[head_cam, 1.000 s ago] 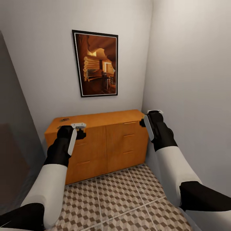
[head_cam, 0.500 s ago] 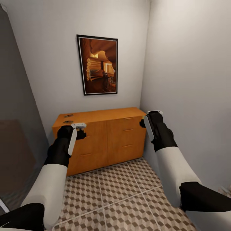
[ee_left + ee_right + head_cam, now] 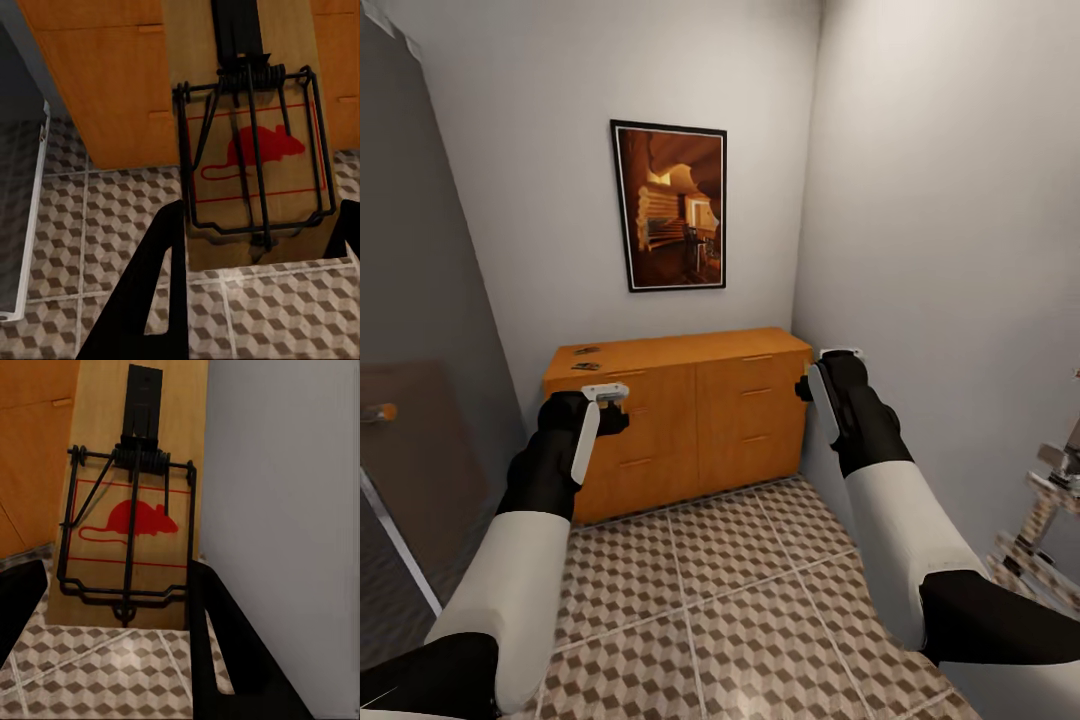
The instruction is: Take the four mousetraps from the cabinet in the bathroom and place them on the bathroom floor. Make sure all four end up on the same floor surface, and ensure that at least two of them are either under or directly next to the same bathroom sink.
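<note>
Orange-brown wood fills the middle of the head view: the cabinet (image 3: 680,410) stands against the far wall under a framed picture (image 3: 672,207), its drawer fronts facing the robot across the cube-patterned bathroom floor (image 3: 730,610). Two mousetraps on the cabinet top (image 3: 587,358) lie near its left end, one behind the other, tiny and hard to read from this distance.

Both arms are raised in front of the trunk. From the head camera the left end effector (image 3: 600,400) and the right end effector (image 3: 825,375) look like dark wrists with pale plates, and what they carry cannot be made out there.

The wrist cameras supply that. The left wrist view shows a tan mousetrap in the left end effector (image 3: 251,161), with dark wire frame, coiled spring and a red mouse print, pinched between the two black fingers (image 3: 161,292), one at each long edge of the board. Behind it are the cabinet's drawer fronts and the tiled floor, so this trap hangs in the air in front of the cabinet.

The right wrist view shows a mousetrap in the right end effector (image 3: 131,521) of the same kind, gripped between black fingers (image 3: 225,652), with the plain grey wall (image 3: 292,510) close alongside and floor tiles below.

At the head view's left stands a dark door panel (image 3: 410,460).
</note>
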{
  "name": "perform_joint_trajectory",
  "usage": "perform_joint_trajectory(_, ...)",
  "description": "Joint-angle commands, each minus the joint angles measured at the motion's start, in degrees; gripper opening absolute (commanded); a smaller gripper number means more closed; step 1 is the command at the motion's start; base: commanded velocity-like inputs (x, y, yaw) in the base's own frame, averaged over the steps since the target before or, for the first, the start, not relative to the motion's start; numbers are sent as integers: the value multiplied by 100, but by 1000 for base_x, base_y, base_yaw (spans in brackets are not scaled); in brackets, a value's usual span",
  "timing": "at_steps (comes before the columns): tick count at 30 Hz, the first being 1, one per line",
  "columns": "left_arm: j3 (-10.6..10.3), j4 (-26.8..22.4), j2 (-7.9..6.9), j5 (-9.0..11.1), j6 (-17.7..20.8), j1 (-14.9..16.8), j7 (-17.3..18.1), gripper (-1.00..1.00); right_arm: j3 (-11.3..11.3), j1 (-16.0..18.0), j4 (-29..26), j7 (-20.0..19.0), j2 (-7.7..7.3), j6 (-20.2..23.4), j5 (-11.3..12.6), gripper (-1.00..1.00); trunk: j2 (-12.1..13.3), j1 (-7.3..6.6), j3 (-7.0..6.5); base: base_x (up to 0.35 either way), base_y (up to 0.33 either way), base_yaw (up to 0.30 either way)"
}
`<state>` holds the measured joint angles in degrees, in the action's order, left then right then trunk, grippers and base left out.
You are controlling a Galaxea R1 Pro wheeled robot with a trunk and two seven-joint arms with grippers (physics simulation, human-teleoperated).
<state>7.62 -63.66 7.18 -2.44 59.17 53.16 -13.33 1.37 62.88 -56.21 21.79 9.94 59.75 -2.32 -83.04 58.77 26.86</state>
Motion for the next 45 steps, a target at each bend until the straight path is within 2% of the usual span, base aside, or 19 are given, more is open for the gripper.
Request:
perform_joint_trajectory(1,11,0,7,-31,25,4,8,-100,12,1,-4,-8,5,25,-26,-100,-4,-4,7,-346,0,0)
perform_joint_trajectory(29,11,351,11,-29,7,2,23,-100,12,-83,-5,9,5,25,-45,-100,-4,-4,7,-346,0,0)
perform_joint_trajectory(35,10,741,11,-29,-1,1,35,-100,15,-359,-63,10,5,25,-68,-100,-4,-4,7,-346,0,0)
perform_joint_trajectory(45,11,1306,7,-33,-25,1,57,-100,20,-628,-27,-4,5,25,-9,-100,-4,-4,7,-346,0,0)
